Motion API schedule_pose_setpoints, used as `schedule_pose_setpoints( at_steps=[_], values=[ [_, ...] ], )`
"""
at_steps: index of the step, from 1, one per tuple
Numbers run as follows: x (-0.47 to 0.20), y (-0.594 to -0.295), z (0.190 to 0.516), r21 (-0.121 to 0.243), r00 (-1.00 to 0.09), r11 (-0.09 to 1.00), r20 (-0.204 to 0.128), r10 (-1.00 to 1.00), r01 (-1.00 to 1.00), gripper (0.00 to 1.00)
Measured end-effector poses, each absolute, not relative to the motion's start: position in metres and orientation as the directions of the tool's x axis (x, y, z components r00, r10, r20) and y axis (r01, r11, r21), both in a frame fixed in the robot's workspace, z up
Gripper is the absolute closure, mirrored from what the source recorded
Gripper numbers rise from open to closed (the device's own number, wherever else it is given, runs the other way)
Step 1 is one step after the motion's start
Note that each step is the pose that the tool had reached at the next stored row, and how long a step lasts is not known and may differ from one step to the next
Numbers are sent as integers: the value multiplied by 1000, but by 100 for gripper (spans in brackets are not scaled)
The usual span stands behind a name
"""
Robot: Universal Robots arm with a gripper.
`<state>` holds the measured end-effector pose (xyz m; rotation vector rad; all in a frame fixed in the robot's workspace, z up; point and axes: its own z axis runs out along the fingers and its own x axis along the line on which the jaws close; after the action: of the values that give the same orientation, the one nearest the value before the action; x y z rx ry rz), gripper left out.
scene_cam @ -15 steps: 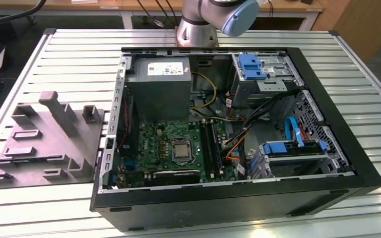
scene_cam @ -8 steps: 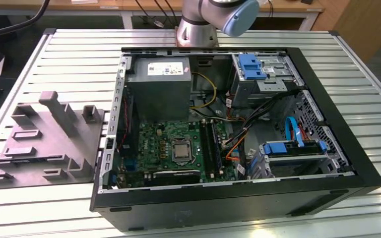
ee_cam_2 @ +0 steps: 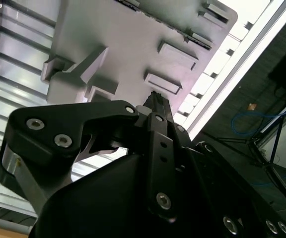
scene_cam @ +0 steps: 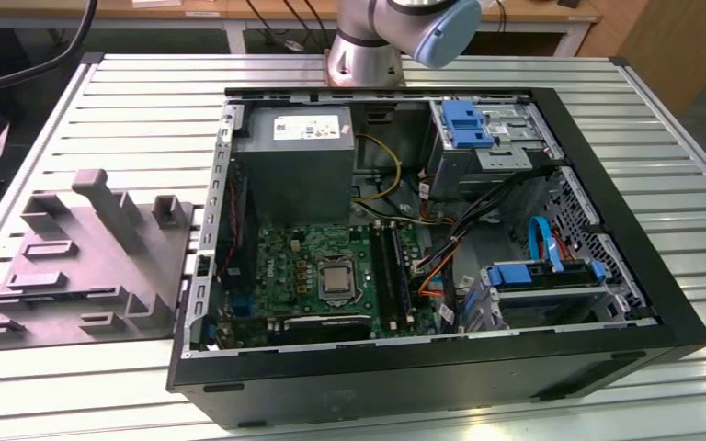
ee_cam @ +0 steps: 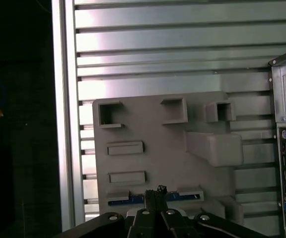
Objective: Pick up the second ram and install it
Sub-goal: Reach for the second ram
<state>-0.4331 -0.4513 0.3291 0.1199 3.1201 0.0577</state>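
In the first wrist view my gripper hangs above the grey holder block, its two black fingers pressed together with nothing between them. Just behind the fingertips, a thin bluish strip stands on edge in the block's long slot; this is the second ram. Its middle is hidden by my fingers. The second wrist view shows the same shut gripper over the holder block. In the exterior view the holder block lies to the left of the open computer case. The motherboard's black memory slots lie inside the case.
The case lies on its side on a slatted metal table. It holds a grey power supply, blue drive brackets and loose cables. The arm's base stands behind the case. The table's edge rail runs close to the holder.
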Motion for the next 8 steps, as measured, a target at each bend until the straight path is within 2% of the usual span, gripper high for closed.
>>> schedule_pose_setpoints(
  at_steps=[8],
  values=[
    [-433, -460, 318, 37, -997, 996, -7, 77, 77, 90]
  ],
)
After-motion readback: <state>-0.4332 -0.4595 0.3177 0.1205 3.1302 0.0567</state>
